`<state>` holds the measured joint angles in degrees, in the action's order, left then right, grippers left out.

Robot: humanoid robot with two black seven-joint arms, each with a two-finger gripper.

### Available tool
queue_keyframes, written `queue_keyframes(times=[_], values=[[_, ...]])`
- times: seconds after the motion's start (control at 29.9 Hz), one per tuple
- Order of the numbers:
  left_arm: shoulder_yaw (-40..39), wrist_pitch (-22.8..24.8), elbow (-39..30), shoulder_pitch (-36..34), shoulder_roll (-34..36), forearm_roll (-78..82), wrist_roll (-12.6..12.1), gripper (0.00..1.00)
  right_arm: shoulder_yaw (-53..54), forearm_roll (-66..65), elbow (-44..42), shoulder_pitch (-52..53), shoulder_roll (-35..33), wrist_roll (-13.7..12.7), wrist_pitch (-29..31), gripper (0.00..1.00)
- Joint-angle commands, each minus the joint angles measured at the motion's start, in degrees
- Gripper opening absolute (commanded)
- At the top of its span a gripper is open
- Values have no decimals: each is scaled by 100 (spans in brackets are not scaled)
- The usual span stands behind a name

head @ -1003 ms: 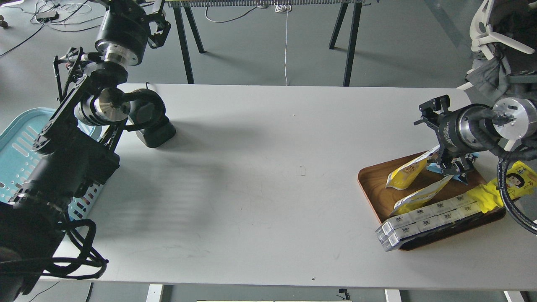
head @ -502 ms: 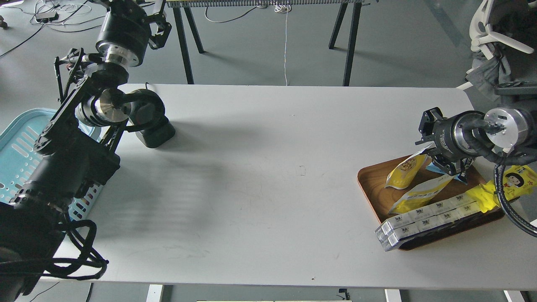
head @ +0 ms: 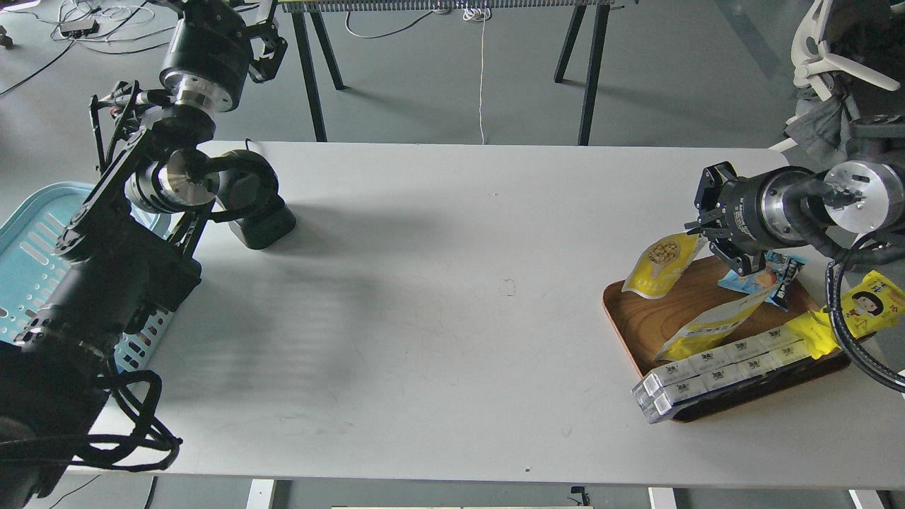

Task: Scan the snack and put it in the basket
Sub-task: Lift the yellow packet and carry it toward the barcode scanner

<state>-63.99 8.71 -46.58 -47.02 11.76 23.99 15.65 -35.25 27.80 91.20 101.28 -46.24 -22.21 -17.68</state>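
Note:
The snack (head: 661,265), a white and yellow pouch with a picture of golden balls, hangs from my right gripper (head: 705,230). The gripper is shut on the pouch's top edge and holds it above the left end of the brown wooden tray (head: 631,314). The light blue basket (head: 32,244) stands at the table's left edge, partly hidden behind my left arm. My left gripper (head: 267,46) is raised beyond the table's far left corner. It is small and dark, and its fingers cannot be made out.
A black scanner (head: 258,212) stands on the table near my left arm. The tray holds a second yellow pouch (head: 714,322), a small blue packet (head: 767,274), a long yellow cartoon-face wrapper (head: 859,311) and a row of white boxes (head: 721,367).
My right gripper closed on the snack pouch and lifted it up and to the left off the tray. The left arm has not moved.

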Motion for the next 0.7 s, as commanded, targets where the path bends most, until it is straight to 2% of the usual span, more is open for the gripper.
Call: queue_keyframes(times=[0.0,0.23,0.4,0.57,0.67], values=[[0,-1,0,0,-7,9,0,100,386,15,205,58,-210,-12,-42,0],[18,-9,0,0,-7,0,0,100,1089,85,188,58,-219,41,-69,0],[44,-18,0,0,-25,0,0,100,1476,103,144,-73,-105,418,-69,0],[53,-27,9,-9,-60,0,0,100,1977,155,100,-485,483,665,-69,0],[62,-27,0,-18,-69,0,0,100,2302,191,-32,-828,931,709,-77,0]])
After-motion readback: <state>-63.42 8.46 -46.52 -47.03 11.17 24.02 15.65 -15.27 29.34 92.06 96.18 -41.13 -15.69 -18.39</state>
